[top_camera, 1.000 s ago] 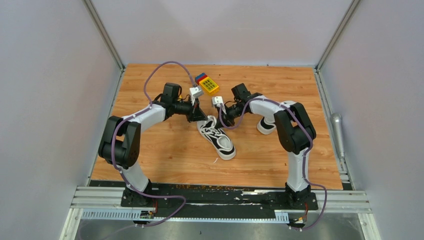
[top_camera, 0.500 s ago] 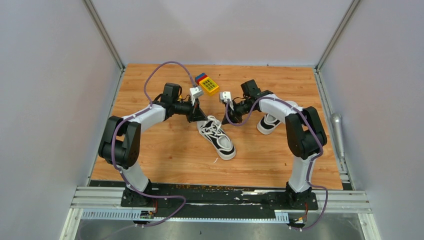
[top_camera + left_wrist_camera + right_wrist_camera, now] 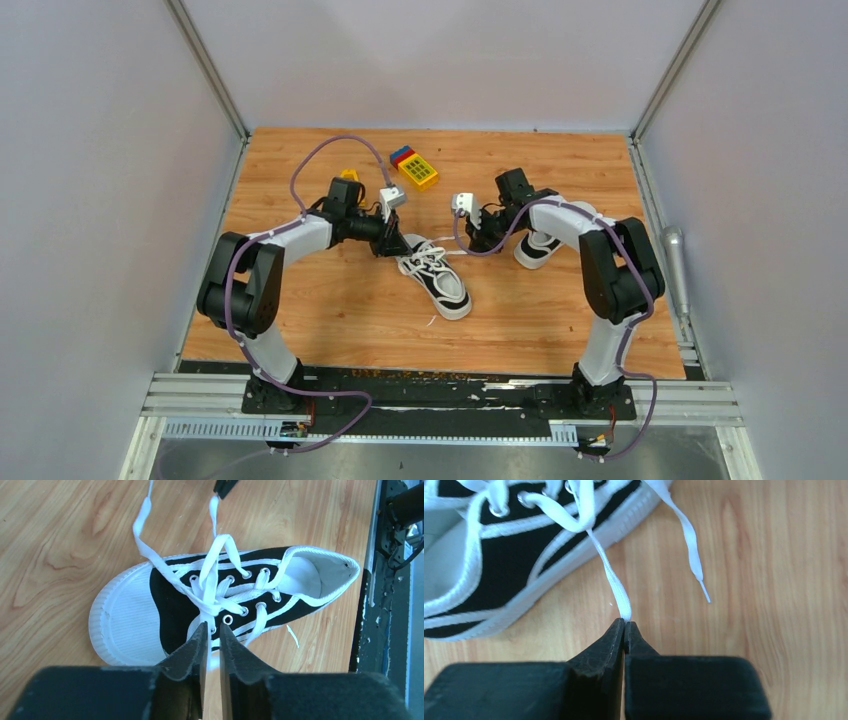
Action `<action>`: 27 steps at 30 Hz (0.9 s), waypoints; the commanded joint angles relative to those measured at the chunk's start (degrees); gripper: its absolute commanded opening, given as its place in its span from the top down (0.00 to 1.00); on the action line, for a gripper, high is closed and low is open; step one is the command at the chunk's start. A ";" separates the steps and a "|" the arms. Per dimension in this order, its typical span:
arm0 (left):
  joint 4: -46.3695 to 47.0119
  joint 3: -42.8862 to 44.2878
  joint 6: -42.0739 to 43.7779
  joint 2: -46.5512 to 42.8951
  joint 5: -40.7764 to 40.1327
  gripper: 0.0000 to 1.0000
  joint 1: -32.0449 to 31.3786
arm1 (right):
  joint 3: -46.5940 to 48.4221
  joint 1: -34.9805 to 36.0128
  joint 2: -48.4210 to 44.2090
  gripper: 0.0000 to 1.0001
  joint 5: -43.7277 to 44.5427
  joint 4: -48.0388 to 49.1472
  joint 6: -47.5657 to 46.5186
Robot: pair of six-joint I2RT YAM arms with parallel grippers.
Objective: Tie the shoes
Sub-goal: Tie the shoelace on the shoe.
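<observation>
One black sneaker (image 3: 440, 280) with a white toe cap lies mid-table, its white laces pulled out loose. The second sneaker (image 3: 537, 248) lies to the right, partly hidden under my right arm. My left gripper (image 3: 388, 248) is at the first shoe's toe end. In the left wrist view this gripper (image 3: 211, 627) is just opening at a lace strand (image 3: 215, 565) over the shoe (image 3: 165, 592). My right gripper (image 3: 472, 240) is right of the shoe. In the right wrist view it (image 3: 625, 623) is shut on a taut lace (image 3: 611, 582) running from the shoe (image 3: 499, 565).
Colourful toy blocks (image 3: 413, 167) sit at the back, and a small yellow block (image 3: 348, 175) sits behind my left arm. A grey metal cylinder (image 3: 674, 255) lies off the table's right edge. A free lace end (image 3: 689, 545) rests on the wood. Walls close in three sides.
My right gripper has moved right, away from the shoe, drawing its lace out taut. My left gripper has shifted slightly back toward me and lower at the toe end.
</observation>
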 commanded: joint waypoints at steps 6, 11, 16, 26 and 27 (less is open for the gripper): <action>1.18 5.71 -2.12 -2.09 -5.70 0.60 -1.27 | -2.13 -0.83 -5.45 1.00 8.74 2.44 1.41; -4.80 19.50 -12.33 4.01 -16.76 0.55 -3.23 | -2.75 -0.64 -6.12 1.00 8.91 2.70 2.38; -15.39 31.41 -14.89 15.64 -21.34 0.52 -6.92 | -1.45 -0.43 -5.91 1.00 9.10 3.44 3.94; -26.06 34.77 -16.64 20.89 -27.01 0.50 -12.31 | -3.38 0.23 -7.68 1.00 7.84 5.48 7.09; -27.04 35.25 -16.62 21.82 -28.06 0.50 -12.87 | -3.57 0.36 -7.86 1.00 7.70 5.61 7.37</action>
